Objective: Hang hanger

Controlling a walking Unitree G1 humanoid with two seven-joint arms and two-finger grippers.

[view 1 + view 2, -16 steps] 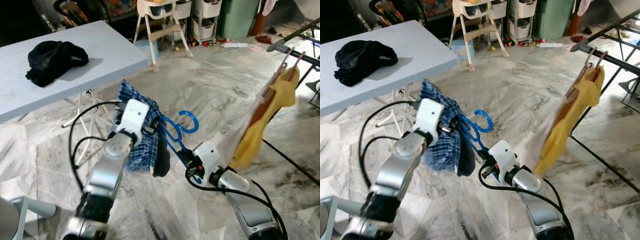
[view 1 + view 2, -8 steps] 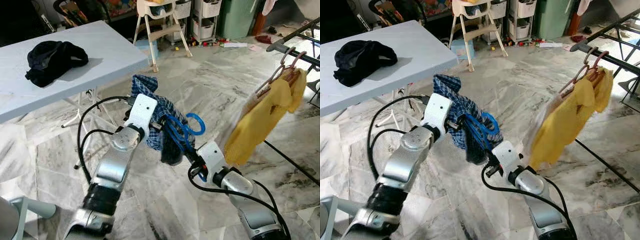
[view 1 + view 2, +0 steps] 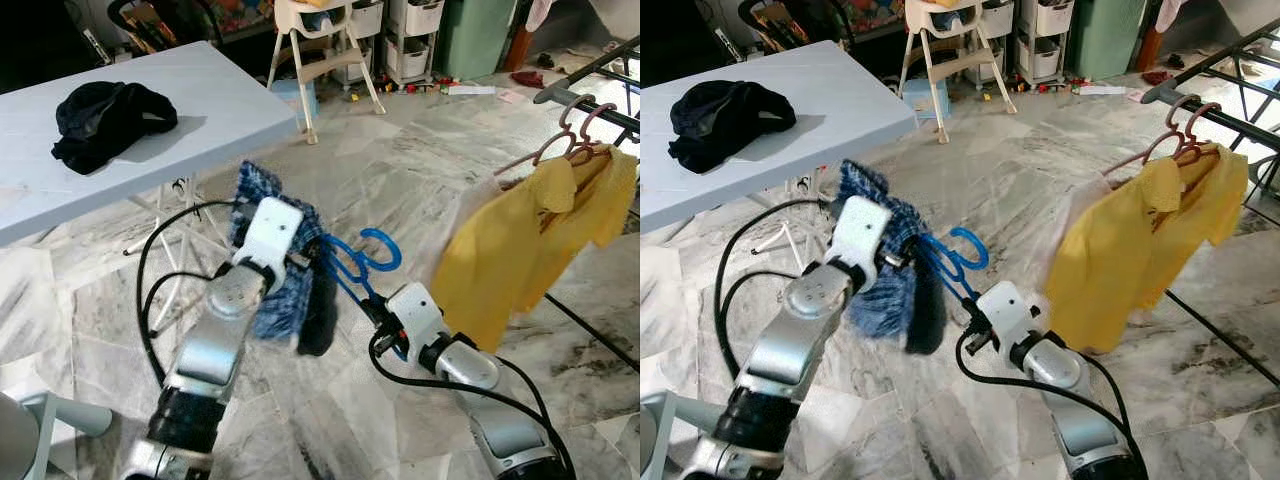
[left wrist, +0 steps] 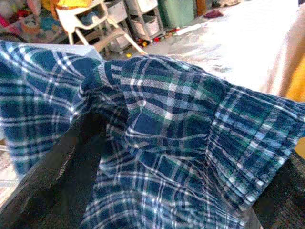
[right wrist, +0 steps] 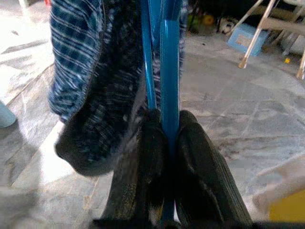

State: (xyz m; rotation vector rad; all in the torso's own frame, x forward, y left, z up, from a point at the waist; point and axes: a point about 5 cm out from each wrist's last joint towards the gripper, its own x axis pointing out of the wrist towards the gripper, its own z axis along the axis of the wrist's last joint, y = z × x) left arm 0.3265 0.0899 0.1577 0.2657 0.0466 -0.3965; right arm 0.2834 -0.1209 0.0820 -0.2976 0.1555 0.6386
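A blue plastic hanger point(image 3: 362, 256) carries a blue plaid garment point(image 3: 283, 296) in mid-air over the floor, its hook pointing toward the rack. My right gripper point(image 5: 167, 131) is shut on the hanger's lower bar, which is pinched between both black fingers point(image 5: 143, 167). My left gripper point(image 4: 181, 157) is buried in the plaid cloth point(image 4: 167, 124) at the hanger's other end, with its dark fingers point(image 4: 57, 171) spread apart and cloth draped over them. The drying rack's rail point(image 3: 600, 110) runs at the far right, well beyond the hanger's hook.
A yellow shirt point(image 3: 520, 255) on pink hangers point(image 3: 565, 135) hangs from the rail at the right. A grey table point(image 3: 200, 100) with a black garment point(image 3: 105, 115) stands at the left. A high chair point(image 3: 320, 50) and storage drawers are at the back. Marble floor lies below.
My left arm is back in about the same place with the plaid garment. The hanger's hook stayed at about the same height. The yellow shirt has swung right and spread out.
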